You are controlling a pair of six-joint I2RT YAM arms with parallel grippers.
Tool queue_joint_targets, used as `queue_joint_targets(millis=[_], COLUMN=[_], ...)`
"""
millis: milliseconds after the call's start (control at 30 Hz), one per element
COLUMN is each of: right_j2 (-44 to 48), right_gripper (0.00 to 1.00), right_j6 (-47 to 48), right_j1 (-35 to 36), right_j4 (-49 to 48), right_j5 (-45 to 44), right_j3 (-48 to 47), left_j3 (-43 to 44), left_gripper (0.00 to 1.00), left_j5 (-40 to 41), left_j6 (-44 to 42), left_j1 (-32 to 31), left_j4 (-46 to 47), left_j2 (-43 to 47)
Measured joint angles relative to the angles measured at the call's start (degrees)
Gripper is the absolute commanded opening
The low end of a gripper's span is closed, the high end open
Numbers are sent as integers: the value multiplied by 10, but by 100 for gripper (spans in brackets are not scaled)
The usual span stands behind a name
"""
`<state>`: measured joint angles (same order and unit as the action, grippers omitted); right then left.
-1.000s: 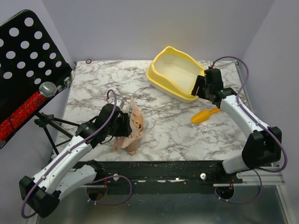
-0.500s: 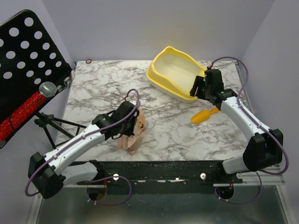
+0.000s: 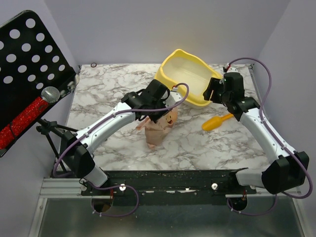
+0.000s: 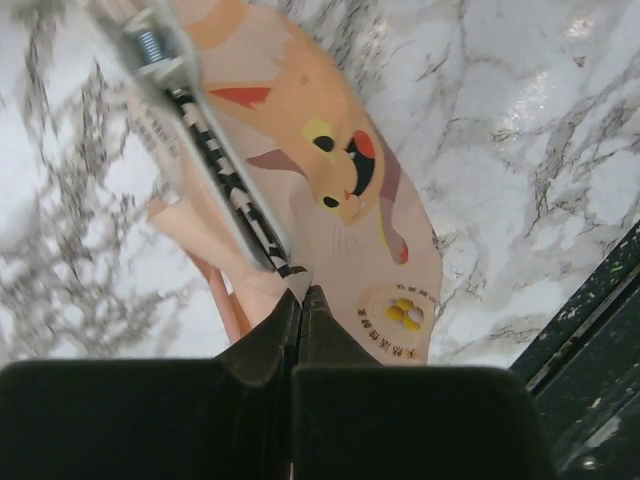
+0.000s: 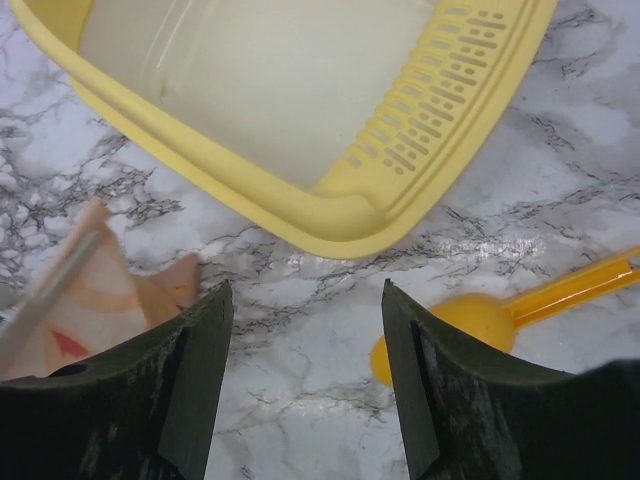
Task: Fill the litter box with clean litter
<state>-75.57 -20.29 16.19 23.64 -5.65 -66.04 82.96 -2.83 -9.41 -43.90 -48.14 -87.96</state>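
The left tool (image 3: 157,112) is clamped on the top of the crumpled tan printed paper bag (image 3: 160,129) over the middle of the marble counter (image 3: 98,94), while the right tool (image 5: 303,300), jaws apart, hovers beside the large pale-yellow plastic litter box (image 3: 190,74) at its far right.

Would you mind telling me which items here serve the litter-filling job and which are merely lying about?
Job:
- pale-yellow plastic litter box
- tan printed paper bag, gripped by the left gripper

Lying about:
- yellow-orange plastic scoop
- black perforated music stand
- red glittery microphone
- small dark ring
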Motion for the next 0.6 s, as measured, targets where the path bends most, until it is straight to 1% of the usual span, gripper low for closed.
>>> queue_joint_targets(millis=[167,233,300,367,433,500,533,567,600], right_j2=[45,68,87,98,105,108,107,107,107], right_gripper=[68,68,68,68,71,73,74,75,75], right_j6=[9,11,17,25,36,47,52,59,63], right_j1=[0,0,0,0,0,2,4,9,13], right_j4=[0,0,0,-1,-7,-13,-13,-14,-15], right_j5=[9,17,33,58,95,138,159,179,192], right_j3=[1,8,20,36,59,85,94,103,107], left_j3=[35,33,7,-37,-87,-117,-135,-146,-165], left_gripper=[0,0,0,3,7,11,16,26,32], left_j5=[-74,-97,-109,-109,-104,-94,-86,-81,-70], left_j6=[-129,-174,-206,-224,-229,-229,-226,-223,-217], left_j1=[-1,-1,-2,3,11,15,14,14,14], left_j4=[2,2,14,30,62,107,132,148,170], left_j2=[-10,-10,-5,7,19,32,43,51,65])
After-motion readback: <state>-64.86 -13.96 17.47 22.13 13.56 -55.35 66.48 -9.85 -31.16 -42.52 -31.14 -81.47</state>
